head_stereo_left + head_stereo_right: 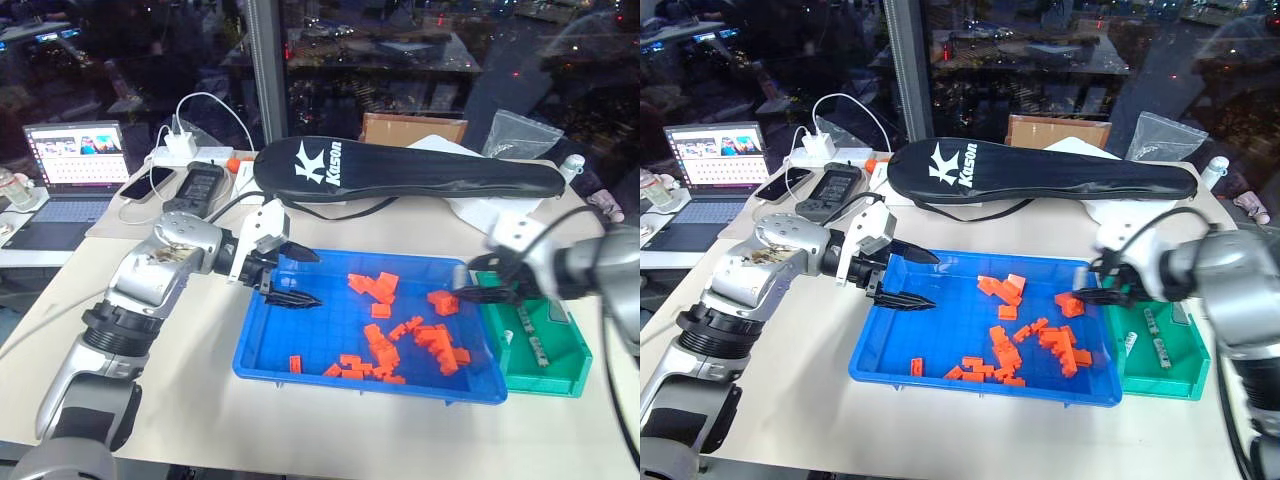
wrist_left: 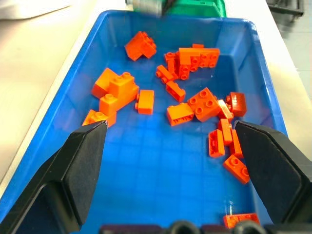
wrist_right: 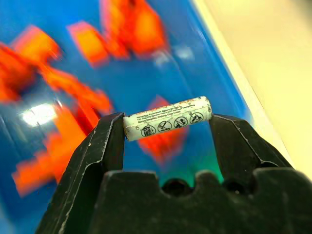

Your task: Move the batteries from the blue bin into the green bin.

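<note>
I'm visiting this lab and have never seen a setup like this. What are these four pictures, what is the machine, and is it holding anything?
It is a humanoid robot with two arms, each ending in a gripper of two black fingers. Two pictures come from cameras in its head, looking down over a table. The other two come from a camera on each wrist, looking along that gripper's fingers.

On the table lie a blue bin scattered with orange blocks, and beside it a smaller green bin with a few batteries already inside. Farther back are a laptop and a black racket case.

The left gripper hangs open above the blue bin, holding nothing. The right gripper clamps one battery crosswise between its fingers, near the border between the two bins.
</note>
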Available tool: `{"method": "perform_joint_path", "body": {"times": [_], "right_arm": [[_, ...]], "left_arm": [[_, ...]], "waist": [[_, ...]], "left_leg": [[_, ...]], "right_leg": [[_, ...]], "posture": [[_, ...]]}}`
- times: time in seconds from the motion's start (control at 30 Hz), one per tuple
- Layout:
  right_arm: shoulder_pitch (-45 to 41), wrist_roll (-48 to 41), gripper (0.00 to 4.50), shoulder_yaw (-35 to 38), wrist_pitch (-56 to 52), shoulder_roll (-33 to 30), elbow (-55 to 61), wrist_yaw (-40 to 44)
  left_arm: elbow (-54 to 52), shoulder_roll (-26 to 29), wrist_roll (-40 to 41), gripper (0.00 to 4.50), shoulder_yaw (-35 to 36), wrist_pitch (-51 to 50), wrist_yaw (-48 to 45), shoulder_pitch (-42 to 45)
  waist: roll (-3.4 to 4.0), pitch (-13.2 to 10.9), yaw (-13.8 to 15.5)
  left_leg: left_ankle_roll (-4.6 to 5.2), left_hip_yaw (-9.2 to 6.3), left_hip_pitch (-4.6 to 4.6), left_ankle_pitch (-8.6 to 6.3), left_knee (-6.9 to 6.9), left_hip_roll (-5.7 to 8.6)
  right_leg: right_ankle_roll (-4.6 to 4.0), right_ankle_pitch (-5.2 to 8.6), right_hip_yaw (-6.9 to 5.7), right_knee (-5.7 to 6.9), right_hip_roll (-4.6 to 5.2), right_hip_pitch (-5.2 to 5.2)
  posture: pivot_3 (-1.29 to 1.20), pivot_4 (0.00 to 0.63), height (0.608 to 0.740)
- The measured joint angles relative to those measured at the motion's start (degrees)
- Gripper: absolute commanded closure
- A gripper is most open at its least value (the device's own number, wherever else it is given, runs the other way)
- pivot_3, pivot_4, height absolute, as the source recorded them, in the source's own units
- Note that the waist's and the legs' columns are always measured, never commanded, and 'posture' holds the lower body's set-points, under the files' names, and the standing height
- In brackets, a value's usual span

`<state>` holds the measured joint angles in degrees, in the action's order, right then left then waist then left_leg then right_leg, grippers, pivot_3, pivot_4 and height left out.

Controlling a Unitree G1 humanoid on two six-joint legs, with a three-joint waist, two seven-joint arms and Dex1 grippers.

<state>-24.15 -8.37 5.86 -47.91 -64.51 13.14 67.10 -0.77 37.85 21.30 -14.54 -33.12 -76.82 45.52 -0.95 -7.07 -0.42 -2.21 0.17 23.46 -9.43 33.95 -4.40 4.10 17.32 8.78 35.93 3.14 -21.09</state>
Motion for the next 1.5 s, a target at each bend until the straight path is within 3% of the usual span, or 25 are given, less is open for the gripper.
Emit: {"method": "perform_joint_path", "body": {"times": [0.13,0.3,0.33,0.37,0.43,0.47,0.73,0.83,1.0,1.07,1.23,1.5], "right_arm": [[6.66,-0.23,1.97,2.32,0.83,-1.28,-1.38,-1.56],[10.08,2.08,1.97,-1.02,4.09,-3.74,-4.53,-2.44],[10.05,2.71,0.97,-1.89,4.85,-3.74,-5.27,-2.92],[9.9,3.24,0.83,-3.06,5.66,-3.71,-6.18,-3.52],[9.15,3.56,0.1,-4.53,6.33,-3.32,-7.55,-3.77],[8.66,3.53,0.04,-4.97,6.41,-3.24,-7.71,-3.77],[7.2,0.72,0.04,-2.78,5.17,-3.35,-7.39,-3.48],[7.04,-4.41,0.04,4.84,3.91,-2.41,-4.91,-3.41],[3.13,-16.38,0.04,16.99,2.33,11.77,2.27,-8.38],[6.94,-21.87,0.04,19.35,-0.8,14.48,8.14,-9.64],[11.58,-24.82,0.04,19.96,-2.48,19.16,14.72,-15.97],[11.47,-23.97,0.04,19.6,-2.02,19.12,13.33,-22.93]], "left_arm": [[0.94,-0.48,-0.88,0.0,-0.24,0.77,-0.46,0.47],[1.5,-0.58,-1.24,0.0,-0.25,1.61,-0.51,0.54],[1.49,-0.57,-1.51,0.0,-0.25,1.92,-0.42,0.54],[1.48,-0.53,-1.75,0.0,-0.24,2.05,-0.3,0.53],[1.47,-0.17,-1.97,0.0,-0.14,2.05,-0.11,0.39],[1.44,-0.01,-1.99,0.0,0.03,2.05,0.08,0.21],[1.59,0.26,-2.16,0.0,2.79,2.29,4.26,-1.66],[1.37,0.94,-1.73,0.0,4.95,1.54,6.04,-3.65],[1.08,0.19,-2.22,0.0,9.42,2.93,12.93,-5.6],[0.18,0.15,-2.16,0.0,11.74,2.95,16.14,-6.74],[-0.54,2.59,-1.17,0.0,18.26,2.83,19.38,-13.03],[-3.65,2.33,1.81,0.0,20.91,0.34,22.23,-16.25]], "waist": [[0.01,0.0,-0.91],[0.07,-0.02,-0.92],[0.07,-0.02,-0.92],[0.07,-0.02,-0.91],[0.1,-0.03,-0.91],[0.12,-0.04,-0.92],[0.17,-0.04,-0.49],[0.18,-0.04,-0.43],[0.03,-0.11,-0.8],[0.06,-0.1,-0.31],[0.06,-0.1,-0.36],[0.02,-0.12,-0.4]], "left_leg": [[0.01,-0.01,-0.06,0.01,0.03,0.01],[0.04,-0.01,-0.04,0.03,0.05,0.01],[0.04,-0.01,-0.05,0.03,0.05,0.01],[0.04,-0.01,-0.05,0.03,0.05,0.01],[0.04,-0.01,-0.04,0.03,0.04,0.01],[0.04,-0.01,-0.04,0.03,0.04,0.02],[0.04,-0.01,-0.01,0.03,0.06,0.03],[0.04,-0.02,-0.03,0.03,0.03,0.03],[0.04,-0.15,-0.24,0.03,0.02,0.0],[0.03,-0.16,-0.19,0.03,0.02,0.02],[0.02,-0.16,-0.19,0.02,0.02,0.03],[0.01,-0.16,-0.22,0.03,0.02,0.03]], "right_leg": [[0.09,0.05,0.03,0.02,0.01,0.05],[0.35,0.2,0.03,0.02,0.02,0.05],[0.35,0.2,0.03,0.02,0.02,0.05],[0.35,0.2,0.03,0.02,0.01,0.06],[0.35,0.2,0.03,0.02,0.01,0.05],[0.35,0.2,0.03,0.02,0.01,0.05],[0.35,0.2,0.02,0.01,0.04,0.07],[0.31,0.18,0.01,0.03,0.03,0.08],[0.32,0.18,-0.06,0.04,-0.02,0.37],[0.2,0.11,-0.09,0.0,0.02,0.42],[0.04,0.03,-0.11,-0.05,0.04,0.41],[0.05,0.04,-0.12,-0.05,0.03,0.41]], "posture": [[0.0,0.15,0.731],[0.0,0.15,0.731],[0.0,0.15,0.731],[0.0,0.15,0.731],[0.0,0.15,0.731],[0.0,0.15,0.731],[0.0,0.15,0.731],[0.0,0.15,0.731],[0.0,0.15,0.731],[0.0,0.15,0.731],[0.0,0.15,0.731],[0.0,0.15,0.731]]}}
